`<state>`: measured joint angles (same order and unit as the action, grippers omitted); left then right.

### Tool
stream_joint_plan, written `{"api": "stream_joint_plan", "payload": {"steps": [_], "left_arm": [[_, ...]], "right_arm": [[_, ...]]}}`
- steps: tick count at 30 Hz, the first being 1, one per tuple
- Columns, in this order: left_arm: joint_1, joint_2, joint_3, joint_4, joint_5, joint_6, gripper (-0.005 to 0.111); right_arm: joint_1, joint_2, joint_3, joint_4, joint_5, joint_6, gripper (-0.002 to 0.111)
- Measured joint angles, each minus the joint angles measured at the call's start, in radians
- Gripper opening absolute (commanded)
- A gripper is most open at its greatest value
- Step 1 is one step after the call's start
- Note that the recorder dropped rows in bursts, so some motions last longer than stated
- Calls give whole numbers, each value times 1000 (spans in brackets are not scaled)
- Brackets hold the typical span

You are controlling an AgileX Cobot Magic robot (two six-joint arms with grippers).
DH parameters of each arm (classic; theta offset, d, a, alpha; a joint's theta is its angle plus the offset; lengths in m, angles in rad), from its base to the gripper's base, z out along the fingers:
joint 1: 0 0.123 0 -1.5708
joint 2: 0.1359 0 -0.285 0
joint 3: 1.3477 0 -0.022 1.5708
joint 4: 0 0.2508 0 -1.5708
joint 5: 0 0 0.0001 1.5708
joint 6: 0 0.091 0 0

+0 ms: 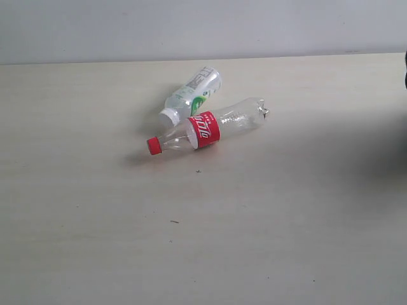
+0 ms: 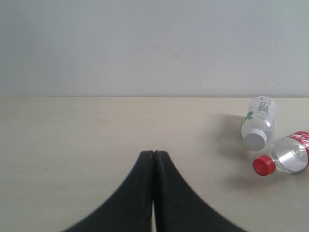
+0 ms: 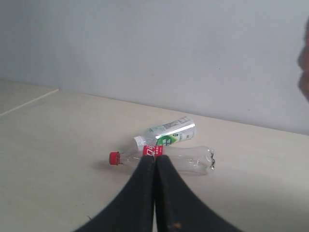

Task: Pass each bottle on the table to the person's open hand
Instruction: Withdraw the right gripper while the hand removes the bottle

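Observation:
Two bottles lie on their sides, touching, on the pale table [image 1: 95,241]. The clear one with red label and red cap [image 1: 206,129] lies nearer; the one with green-white label and white cap [image 1: 191,95] lies behind it. Both show in the left wrist view, red-capped [image 2: 285,158] and white-capped [image 2: 259,126], and in the right wrist view, red-capped [image 3: 164,157] and white-capped [image 3: 166,133]. My left gripper [image 2: 154,153] is shut and empty, well apart from them. My right gripper [image 3: 155,158] is shut and empty, short of the red-label bottle. The person's open hand is out of view.
A plain grey wall [image 1: 203,28] rises behind the table's far edge. A dark shape [image 1: 405,70] sits at the right border of the exterior view. A blurred dark-reddish shape [image 3: 304,63] shows at the edge of the right wrist view. Tiny dark specks [image 1: 174,222] dot the tabletop.

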<state>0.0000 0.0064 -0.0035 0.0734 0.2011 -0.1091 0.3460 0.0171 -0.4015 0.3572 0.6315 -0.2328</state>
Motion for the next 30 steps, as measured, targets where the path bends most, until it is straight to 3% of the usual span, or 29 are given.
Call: {"api": "stream_joint_plan", "payload": {"steps": [30], "left_arm": [[0,0,0,0,0,0,0]], "right_arm": [[0,0,1,2,-19,0,0]]}}
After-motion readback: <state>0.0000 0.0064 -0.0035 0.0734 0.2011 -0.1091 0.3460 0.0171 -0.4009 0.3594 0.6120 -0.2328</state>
